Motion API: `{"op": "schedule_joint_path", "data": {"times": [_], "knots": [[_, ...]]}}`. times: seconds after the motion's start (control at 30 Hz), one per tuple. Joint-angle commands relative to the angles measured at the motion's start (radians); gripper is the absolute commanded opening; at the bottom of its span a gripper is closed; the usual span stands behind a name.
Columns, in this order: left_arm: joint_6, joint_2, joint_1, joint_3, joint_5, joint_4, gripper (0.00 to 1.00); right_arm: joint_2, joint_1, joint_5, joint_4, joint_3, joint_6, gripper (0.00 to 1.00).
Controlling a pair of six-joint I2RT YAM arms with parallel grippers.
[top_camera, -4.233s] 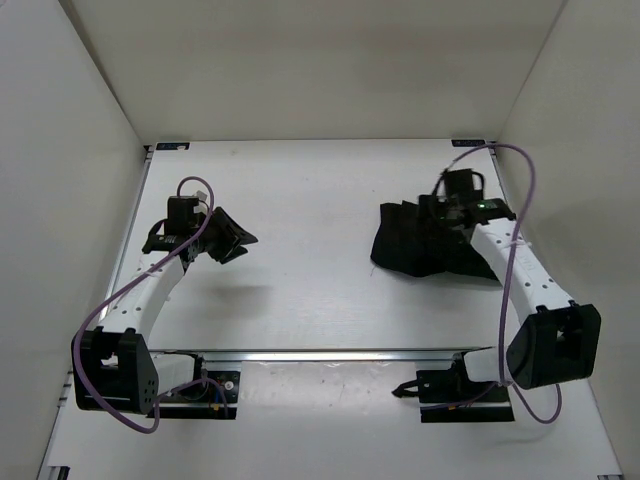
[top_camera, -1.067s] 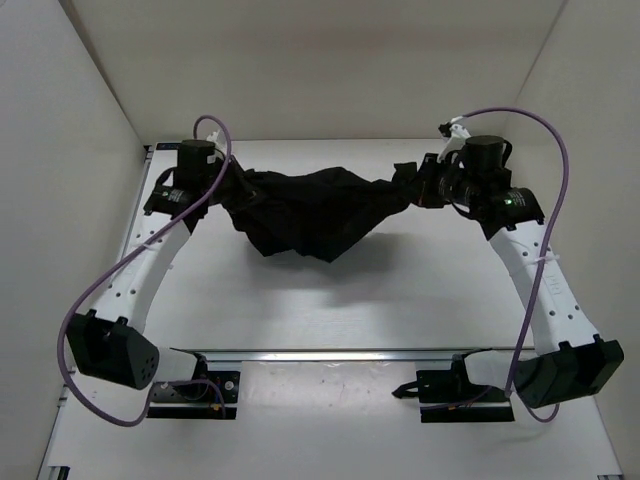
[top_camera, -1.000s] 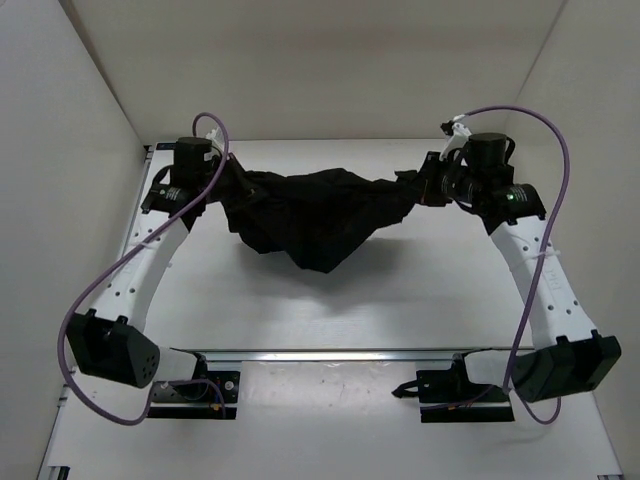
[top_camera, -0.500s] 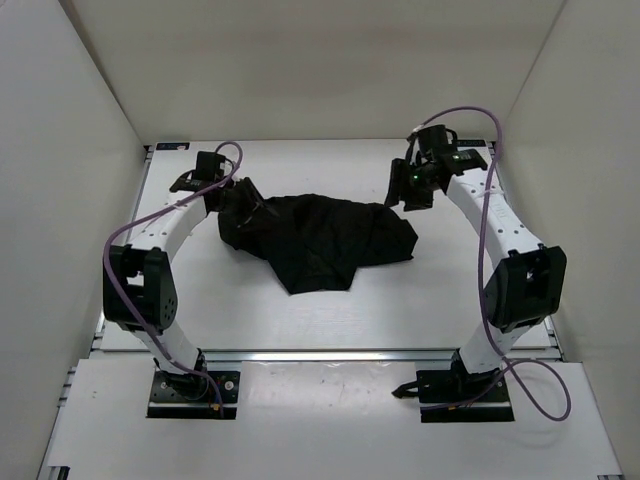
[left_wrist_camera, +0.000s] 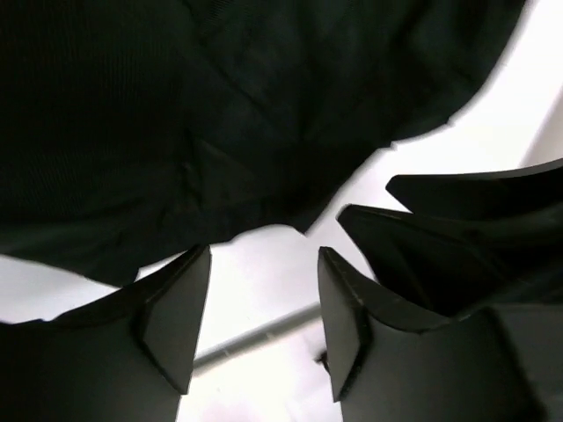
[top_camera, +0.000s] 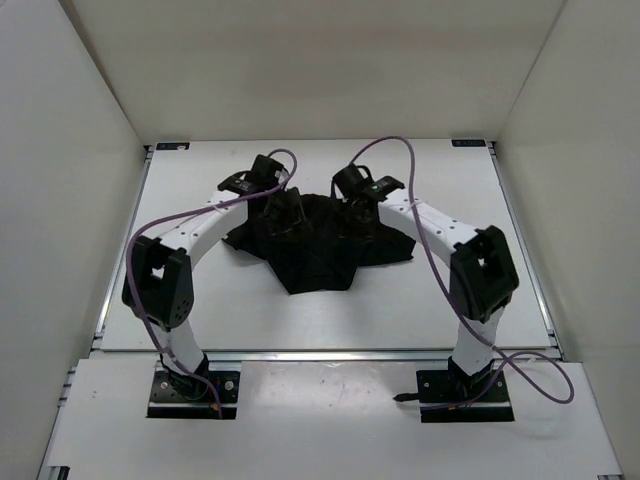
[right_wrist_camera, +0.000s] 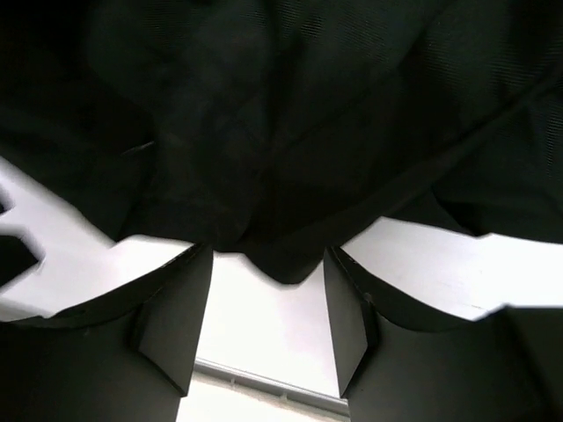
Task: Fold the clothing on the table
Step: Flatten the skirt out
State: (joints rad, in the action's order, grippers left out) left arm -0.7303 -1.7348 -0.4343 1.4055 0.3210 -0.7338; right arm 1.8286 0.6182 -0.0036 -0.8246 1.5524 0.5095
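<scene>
No lettering, label, brand mark, number or sign could be read anywhere — all three views showed none legible.

The black garment (top_camera: 322,258) is lying crumpled and unfolded on the white table (top_camera: 420,310), around the middle and slightly toward the far side. It is spreading wider left to right than front to back, with a blunt lobe pointing toward the near edge. Its soft fabric is bunching into loose folds and creases, with fine ribbing showing up close. Thin metal rails are running along the matte tabletop's edges.
</scene>
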Motion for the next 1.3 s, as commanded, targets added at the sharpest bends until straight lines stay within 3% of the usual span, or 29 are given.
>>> {"op": "schedule_joint_path", "data": {"times": [0.0, 0.23, 0.27, 0.3, 0.33, 0.37, 0.4, 0.43, 0.47, 0.63, 0.77, 0.83, 1.03, 1.23, 1.27], "knots": [[0.02, -0.052, -0.017, 0.004, -0.138, -0.052, 0.63, 0.075, 0.009, 0.08, 0.01, 0.024, 0.082, 0.52], [0.026, -0.147, -0.014, -0.086, -0.23, -0.007, 0.67, 0.188, 0.04, 0.142, -0.047, 0.031, 0.107, 0.53], [0.029, -0.154, -0.009, -0.086, -0.237, -0.006, 0.67, 0.19, 0.038, 0.139, -0.036, 0.029, 0.107, 0.49], [0.034, -0.182, -0.009, -0.088, -0.235, -0.004, 0.65, 0.202, 0.041, 0.136, -0.031, 0.031, 0.097, 0.31], [0.04, -0.201, -0.001, -0.083, -0.217, -0.001, 0.57, 0.215, 0.04, 0.133, -0.037, 0.029, 0.095, 0.06], [0.046, -0.207, 0.006, -0.083, -0.2, 0.007, 0.3, 0.213, 0.046, 0.137, -0.045, 0.034, 0.09, 0.01], [0.042, -0.21, 0.008, -0.086, -0.192, 0.014, 0.14, 0.207, 0.045, 0.139, -0.051, 0.041, 0.087, 0.0], [0.046, -0.198, 0.009, -0.094, -0.18, 0.023, 0.0, 0.201, 0.048, 0.131, -0.056, 0.037, 0.077, 0.0], [0.046, -0.187, 0.009, -0.103, -0.169, 0.033, 0.0, 0.183, 0.048, 0.116, -0.054, 0.038, 0.064, 0.0], [0.054, -0.065, 0.068, -0.131, -0.094, 0.06, 0.0, -0.033, -0.004, 0.019, -0.015, -0.041, -0.002, 0.0], [0.046, 0.03, 0.149, -0.128, -0.013, 0.054, 0.0, -0.222, -0.129, -0.191, 0.074, -0.141, -0.04, 0.0], [0.051, 0.03, 0.149, -0.103, -0.005, 0.045, 0.0, -0.244, -0.14, -0.19, 0.065, -0.152, -0.034, 0.0], [-0.024, 0.014, 0.042, -0.097, -0.023, 0.106, 0.46, -0.219, -0.08, -0.179, 0.108, -0.247, -0.011, 0.0], [-0.072, -0.002, -0.007, -0.103, -0.063, 0.155, 0.52, -0.207, -0.066, -0.196, 0.176, -0.344, 0.012, 0.0], [-0.073, -0.002, -0.011, -0.108, -0.071, 0.165, 0.58, -0.213, -0.071, -0.188, 0.18, -0.357, 0.014, 0.0]]}}
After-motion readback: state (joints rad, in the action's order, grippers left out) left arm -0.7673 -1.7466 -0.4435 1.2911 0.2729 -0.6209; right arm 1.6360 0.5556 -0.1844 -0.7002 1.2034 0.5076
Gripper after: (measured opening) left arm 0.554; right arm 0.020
